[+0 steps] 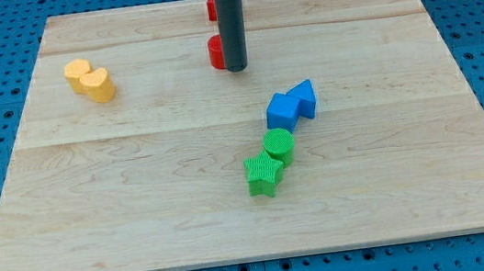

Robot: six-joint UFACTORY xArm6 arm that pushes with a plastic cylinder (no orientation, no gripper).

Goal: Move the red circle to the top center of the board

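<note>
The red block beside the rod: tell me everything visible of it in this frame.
Only a sliver of the red block shows; my tip and the rod above it cover its right part. It looks like a short, round-sided piece of glossy red plastic, lying flat on the wooden board, near the top centre. My tip sits against its right side, apparently touching. A second red piece lies above it, apart, also half hidden. The shape cannot be confirmed fully.

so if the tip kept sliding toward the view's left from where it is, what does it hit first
My tip would meet the red block first; it already sits right against it. Whether they touch is unclear, since the rod hides part of it.
</note>
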